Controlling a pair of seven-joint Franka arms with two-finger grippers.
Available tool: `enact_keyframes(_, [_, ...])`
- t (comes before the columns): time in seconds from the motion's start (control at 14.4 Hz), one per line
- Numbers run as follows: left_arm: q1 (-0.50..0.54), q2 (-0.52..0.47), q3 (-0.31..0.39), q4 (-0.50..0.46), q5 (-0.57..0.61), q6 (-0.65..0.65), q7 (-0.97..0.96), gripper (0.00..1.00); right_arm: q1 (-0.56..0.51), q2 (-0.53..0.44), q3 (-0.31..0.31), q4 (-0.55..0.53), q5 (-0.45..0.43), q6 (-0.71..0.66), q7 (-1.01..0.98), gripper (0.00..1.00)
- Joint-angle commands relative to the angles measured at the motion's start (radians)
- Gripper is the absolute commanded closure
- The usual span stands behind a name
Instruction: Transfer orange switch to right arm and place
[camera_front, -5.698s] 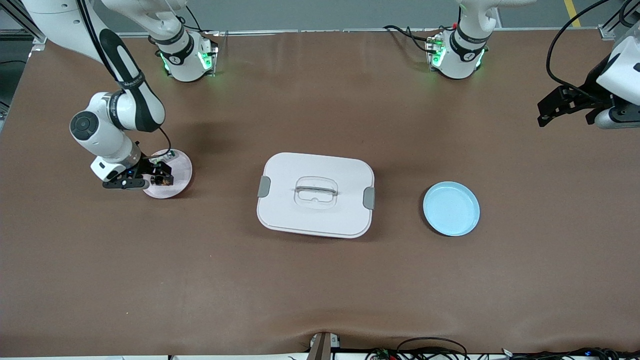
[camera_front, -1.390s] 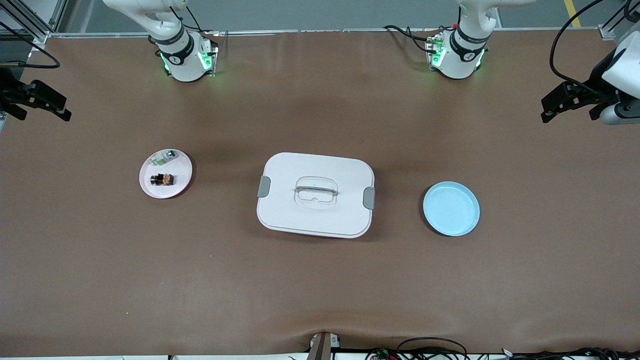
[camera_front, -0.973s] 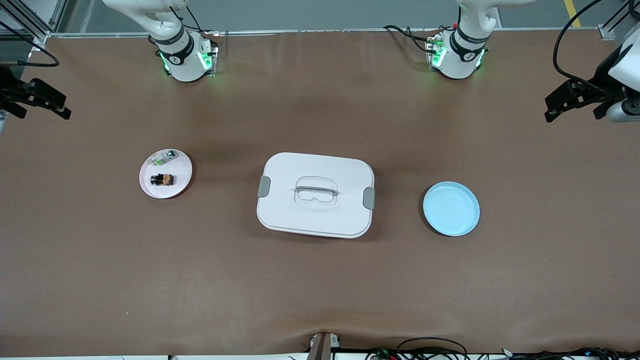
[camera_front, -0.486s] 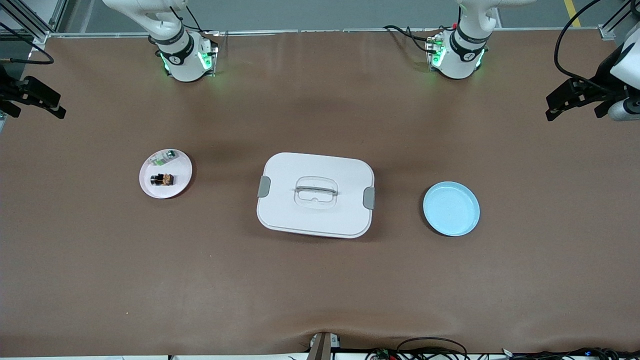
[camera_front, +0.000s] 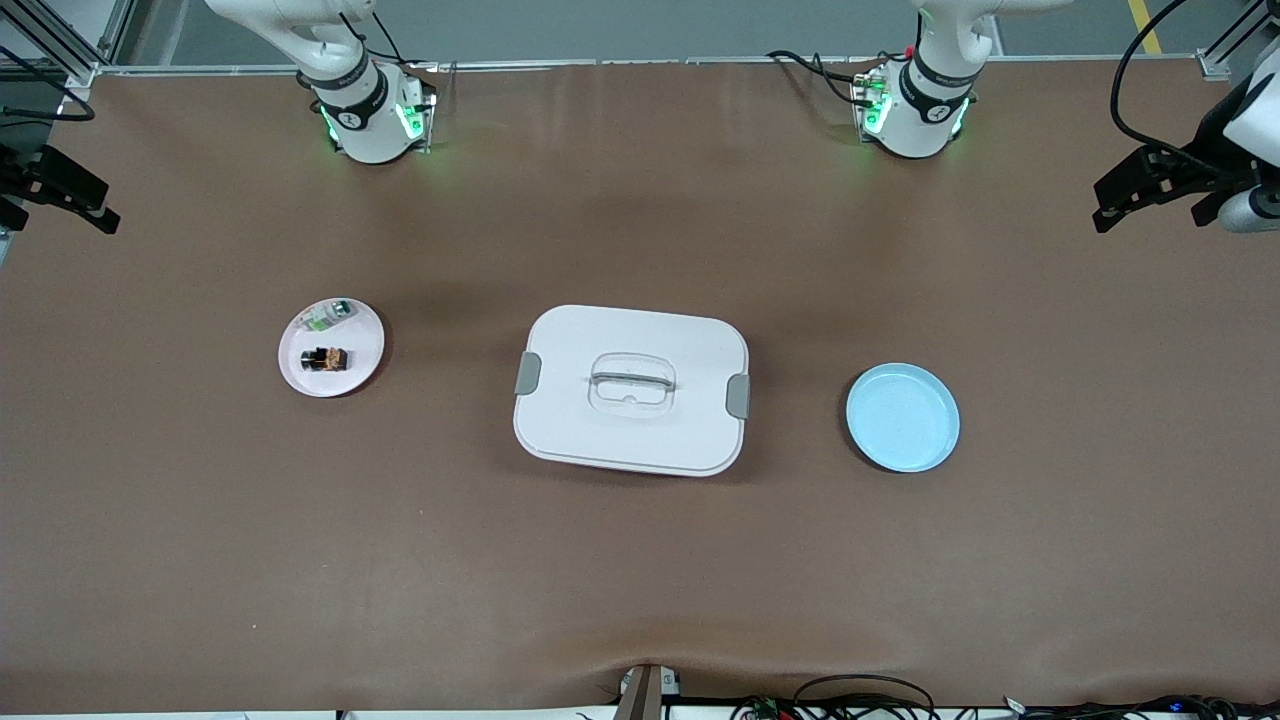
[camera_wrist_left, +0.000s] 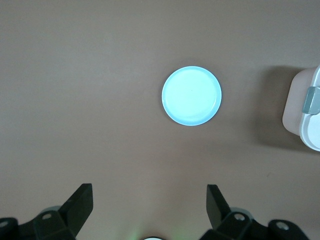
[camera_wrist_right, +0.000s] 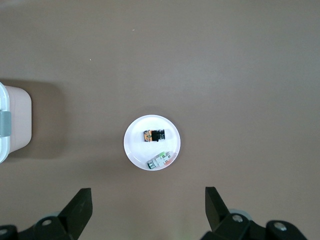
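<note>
Hovering high, spread-fingered: right gripper (camera_wrist_right: 148, 212), left gripper (camera_wrist_left: 150, 210).

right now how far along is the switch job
It looks finished: the orange switch lies on the white plate beside a white-and-green part. Nothing is in hand; the right gripper and left gripper are open, up at the table's ends. Nothing visible seems left.
</note>
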Motion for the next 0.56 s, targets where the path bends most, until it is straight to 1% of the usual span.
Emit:
enact_keyframes(0.0, [0.000,-0.009,-0.003,0.011,-0.014,-0.026,0.014,0.00,-0.004,0.013,-0.002,0.031,-0.005,-0.020,-0.007,0.00])
enact_keyframes(0.49, [-0.003,-0.005,-0.005,0.023,-0.017,-0.042,0.013,0.00,-0.019,0.013,-0.002,0.030,-0.003,-0.022,-0.009,0.00])
